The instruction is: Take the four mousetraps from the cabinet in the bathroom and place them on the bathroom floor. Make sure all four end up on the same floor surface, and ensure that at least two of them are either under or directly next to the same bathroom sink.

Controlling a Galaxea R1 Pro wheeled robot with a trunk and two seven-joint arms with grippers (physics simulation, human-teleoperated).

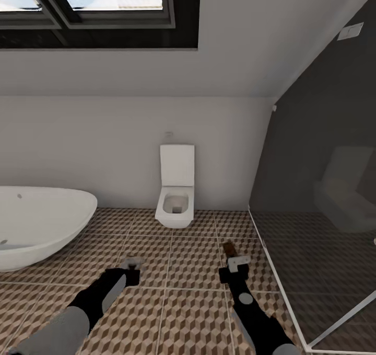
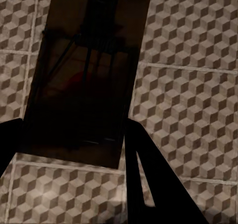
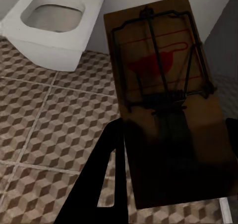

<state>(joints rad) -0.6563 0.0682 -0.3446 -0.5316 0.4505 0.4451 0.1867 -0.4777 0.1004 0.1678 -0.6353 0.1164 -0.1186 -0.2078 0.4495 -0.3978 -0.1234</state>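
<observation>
Each gripper holds a mousetrap above the cube-patterned bathroom floor. My left gripper is shut on a mousetrap; in the left wrist view this board lies in shadow between the dark fingers, its red mark faint. My right gripper is shut on another mousetrap, seen in the right wrist view as a tan board with dark wire and a red mark between the fingers. The cabinet and the bathroom sink are out of view.
A white oval bathtub stands at the left. A white toilet sits against the far wall, straight ahead. A dark glass shower enclosure with a pale floor frame closes off the right side. Tiled floor lies between them.
</observation>
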